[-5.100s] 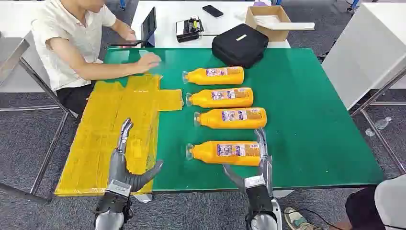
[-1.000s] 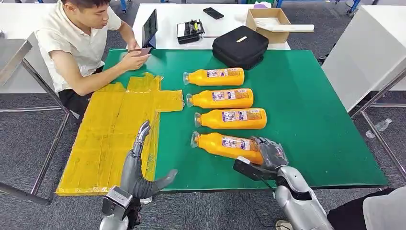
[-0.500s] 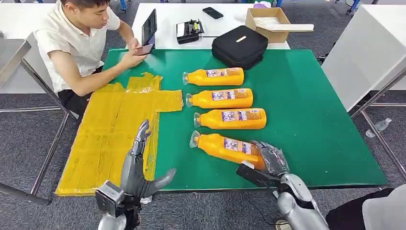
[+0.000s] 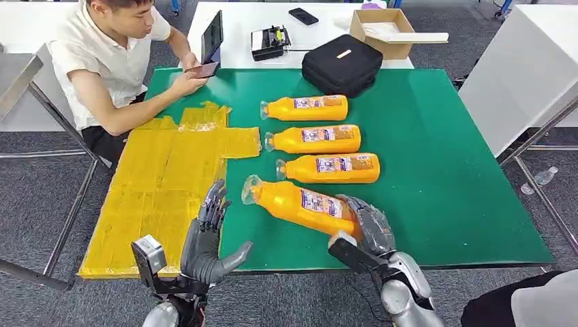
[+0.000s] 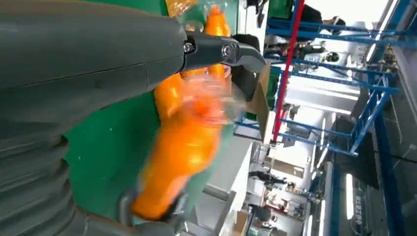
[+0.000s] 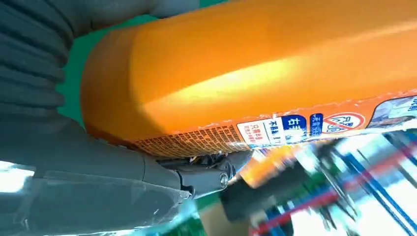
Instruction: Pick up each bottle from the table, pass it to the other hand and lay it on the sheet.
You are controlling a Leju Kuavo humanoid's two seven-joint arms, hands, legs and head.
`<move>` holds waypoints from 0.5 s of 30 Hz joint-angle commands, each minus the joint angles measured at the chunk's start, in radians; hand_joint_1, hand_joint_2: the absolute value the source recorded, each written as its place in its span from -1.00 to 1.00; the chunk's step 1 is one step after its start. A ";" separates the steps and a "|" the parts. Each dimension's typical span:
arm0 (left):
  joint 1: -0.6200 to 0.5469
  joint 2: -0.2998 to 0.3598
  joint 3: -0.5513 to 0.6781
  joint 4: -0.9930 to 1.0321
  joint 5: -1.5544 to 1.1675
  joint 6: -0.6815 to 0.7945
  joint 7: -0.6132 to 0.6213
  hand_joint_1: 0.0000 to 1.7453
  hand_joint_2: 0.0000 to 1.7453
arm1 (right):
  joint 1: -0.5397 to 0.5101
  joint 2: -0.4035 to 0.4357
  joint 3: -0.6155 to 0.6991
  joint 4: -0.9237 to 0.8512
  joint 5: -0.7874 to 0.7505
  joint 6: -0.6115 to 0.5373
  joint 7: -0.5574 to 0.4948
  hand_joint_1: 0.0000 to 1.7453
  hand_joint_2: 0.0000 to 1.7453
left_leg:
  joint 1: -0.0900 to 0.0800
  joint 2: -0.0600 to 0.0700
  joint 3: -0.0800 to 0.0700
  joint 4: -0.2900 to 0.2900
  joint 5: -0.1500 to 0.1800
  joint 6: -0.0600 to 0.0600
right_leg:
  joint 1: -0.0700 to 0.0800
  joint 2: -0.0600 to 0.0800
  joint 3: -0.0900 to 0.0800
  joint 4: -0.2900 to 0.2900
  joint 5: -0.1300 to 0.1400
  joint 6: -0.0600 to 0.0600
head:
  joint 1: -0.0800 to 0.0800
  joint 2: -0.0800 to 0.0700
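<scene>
My right hand (image 4: pixel 367 226) grips the base end of an orange bottle (image 4: pixel 298 204), lifted off the green table (image 4: pixel 443 177) with its clear cap pointing left and slightly up. In the right wrist view the orange bottle (image 6: pixel 255 73) lies against my right hand (image 6: pixel 118 167). My left hand (image 4: pixel 208 242) is open, fingers up, just left of the bottle's cap, at the edge of the yellow sheet (image 4: pixel 157 184). In the left wrist view the bottle (image 5: pixel 189 142), blurred, sits past my left hand (image 5: pixel 98 64). Three more orange bottles (image 4: pixel 304 108) (image 4: pixel 313 139) (image 4: pixel 328 168) lie in a row on the table.
A person (image 4: pixel 109 61) sits at the far left corner holding a phone (image 4: pixel 202 69), beside the sheet. A black bag (image 4: pixel 341 63) rests on the table's far edge. Behind it, a white table holds a cardboard box (image 4: pixel 383 30) and a small device (image 4: pixel 270 42).
My right hand has lifted the nearest bottle off the table, cap end raised. My left hand has shifted right toward the cap.
</scene>
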 commanded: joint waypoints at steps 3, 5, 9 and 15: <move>0.005 -0.019 -0.046 -0.003 -0.003 -0.012 -0.013 -1.00 1.00 | -0.051 0.174 -0.049 -0.050 -0.034 -0.023 -0.032 1.00 1.00 | 0.001 0.003 0.002 0.001 -0.002 0.000 | 0.001 0.001 0.001 0.001 -0.001 -0.004 | 0.000 0.000; -0.002 -0.024 -0.043 0.004 -0.003 -0.009 -0.017 -1.00 1.00 | -0.044 0.211 -0.049 -0.070 -0.045 -0.025 -0.051 1.00 1.00 | 0.000 0.001 0.000 0.000 0.000 0.000 | 0.000 0.001 0.000 0.000 0.000 -0.002 | 0.000 0.000; -0.004 -0.026 -0.042 -0.003 0.001 -0.010 -0.018 -1.00 1.00 | -0.036 0.230 -0.039 -0.085 -0.056 -0.013 -0.059 1.00 1.00 | 0.000 0.001 0.000 0.000 -0.001 0.000 | 0.000 0.001 0.000 0.001 -0.001 -0.003 | 0.000 0.000; -0.035 -0.041 -0.042 0.074 0.156 -0.091 0.044 -1.00 1.00 | -0.081 0.234 0.045 0.017 -0.060 0.026 -0.102 1.00 1.00 | 0.001 0.002 0.002 0.000 -0.001 0.000 | 0.001 0.000 0.001 0.000 -0.001 -0.004 | 0.000 0.000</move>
